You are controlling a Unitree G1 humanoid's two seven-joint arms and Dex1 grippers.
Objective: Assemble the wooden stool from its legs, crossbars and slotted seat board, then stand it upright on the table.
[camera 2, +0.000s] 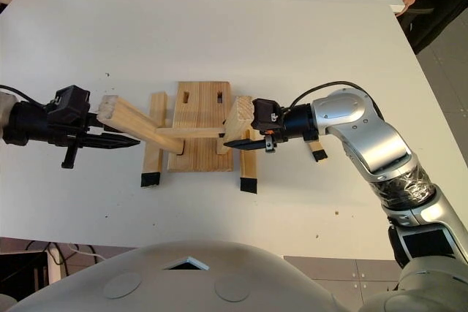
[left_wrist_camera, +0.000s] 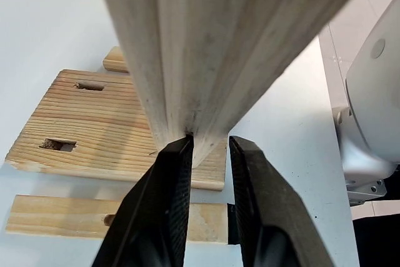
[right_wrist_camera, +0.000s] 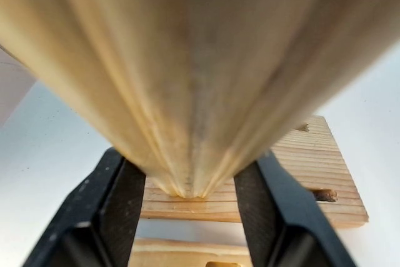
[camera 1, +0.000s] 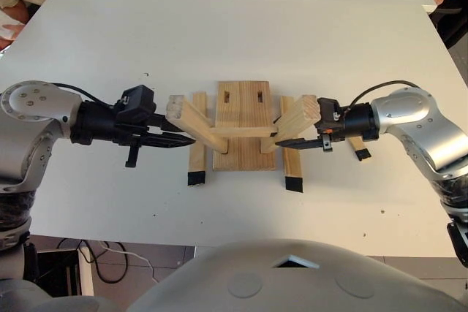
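Stool frame, mid-table: left leg (camera 1: 189, 120) and right leg (camera 1: 298, 116) are joined by the crossbar (camera 1: 245, 131). They stand in the seat board's near slots. The legs splay outward and up, and their lower ends come down in the board's near half.

The seat board lies flat on the table (camera 1: 219, 34), with its two slots (camera 1: 227, 96) at the far end, uncovered.

Two spare legs lie flat beside the board, one on the left (camera 1: 197, 153) and one on the right (camera 1: 291, 166), black feet toward me. A short piece (camera 1: 359, 151) lies further right, under the right arm.

The left gripper (camera 1: 179, 138) is beside the left leg, not holding it. In the wrist view its fingers (left_wrist_camera: 165, 211) are by the leg's lower edge with only a narrow gap between them. The right gripper (camera 1: 289, 142) is clamped on the right leg, with its fingers (right_wrist_camera: 119, 211) set wider, one on each side of the wood.

My read of the step: this leg pair is already set in the board.

- If the legs pull apart, I expect the crossbar to slip its joint.
- The left gripper has no grip on the leg. Go slow, no twisting.
- Watch the spare legs close alongside, since a low sweep could knock them.
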